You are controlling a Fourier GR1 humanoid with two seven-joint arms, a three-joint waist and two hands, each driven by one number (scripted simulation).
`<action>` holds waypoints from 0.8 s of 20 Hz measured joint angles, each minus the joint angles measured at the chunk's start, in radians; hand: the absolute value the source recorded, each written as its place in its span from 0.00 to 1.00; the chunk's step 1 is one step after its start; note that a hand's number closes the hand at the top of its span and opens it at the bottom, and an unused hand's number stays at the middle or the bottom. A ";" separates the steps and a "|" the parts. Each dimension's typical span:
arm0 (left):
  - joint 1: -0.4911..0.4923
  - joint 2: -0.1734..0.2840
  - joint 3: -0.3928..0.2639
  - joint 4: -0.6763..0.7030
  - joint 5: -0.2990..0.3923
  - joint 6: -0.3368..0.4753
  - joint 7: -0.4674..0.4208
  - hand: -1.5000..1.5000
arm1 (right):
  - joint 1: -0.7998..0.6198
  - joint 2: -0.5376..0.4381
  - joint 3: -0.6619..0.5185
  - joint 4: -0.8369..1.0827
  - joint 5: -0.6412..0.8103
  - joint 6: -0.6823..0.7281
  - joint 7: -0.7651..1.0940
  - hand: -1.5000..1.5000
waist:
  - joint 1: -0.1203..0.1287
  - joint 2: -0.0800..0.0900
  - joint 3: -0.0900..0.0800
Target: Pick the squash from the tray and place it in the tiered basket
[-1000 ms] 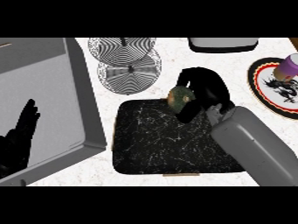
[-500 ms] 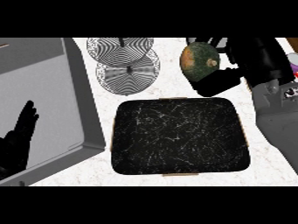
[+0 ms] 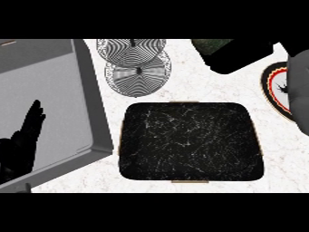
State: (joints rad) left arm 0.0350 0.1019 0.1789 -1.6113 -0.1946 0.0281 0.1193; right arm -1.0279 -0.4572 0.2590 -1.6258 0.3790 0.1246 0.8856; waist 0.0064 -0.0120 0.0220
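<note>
Green squash (image 3: 214, 44) clasped in right hand (image 3: 240, 56), above tray (image 3: 190, 140).

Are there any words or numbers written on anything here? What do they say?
None: no words or numbers can be read anywhere.
The round plate with red and black rings bears only a black picture, partly hidden by the grey forearm.
The black-and-white striped wire tiered basket shows only stripes.
The black speckled square tray shows only pale flecks.

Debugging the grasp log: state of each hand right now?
Left hand: open, fingers straight, resting over the sink at the view's left.
Right hand: at the top edge, curled round the squash.
</note>
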 measured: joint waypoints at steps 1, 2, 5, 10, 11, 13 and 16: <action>-0.003 -0.002 0.002 0.000 0.001 -0.006 -0.001 0.50 | -0.010 0.008 -0.001 0.016 0.006 -0.003 0.002 1.00 | 0.003 0.001 -0.001; -0.010 -0.003 0.001 0.004 0.000 -0.006 0.002 0.50 | -0.038 0.016 -0.008 0.039 0.008 -0.002 0.011 1.00 | 0.007 0.003 0.000; -0.016 -0.003 -0.006 0.006 -0.001 -0.007 0.004 0.50 | -0.092 0.043 -0.009 0.104 0.024 -0.002 0.025 1.00 | 0.015 0.005 -0.001; -0.032 -0.006 -0.015 0.009 -0.005 -0.004 0.004 0.50 | -0.182 0.092 -0.019 0.261 0.054 -0.025 -0.002 1.00 | 0.032 0.013 -0.002; -0.033 -0.007 -0.014 0.010 -0.005 -0.007 0.004 0.50 | -0.189 0.104 -0.017 0.286 0.058 -0.031 -0.015 1.00 | 0.033 0.014 -0.002; -0.035 -0.009 -0.014 0.009 -0.007 -0.012 0.007 0.50 | -0.203 0.126 -0.015 0.342 0.062 -0.038 -0.046 1.00 | 0.036 0.015 -0.002; -0.040 -0.009 -0.015 0.013 -0.007 -0.010 0.001 0.50 | -0.227 0.150 -0.009 0.427 0.073 -0.047 -0.105 1.00 | 0.040 0.017 -0.001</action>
State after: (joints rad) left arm -0.0052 0.0924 0.1639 -1.5982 -0.2016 0.0178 0.1202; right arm -1.2553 -0.3076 0.2497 -1.1986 0.4523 0.0781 0.7804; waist 0.0459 0.0054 0.0211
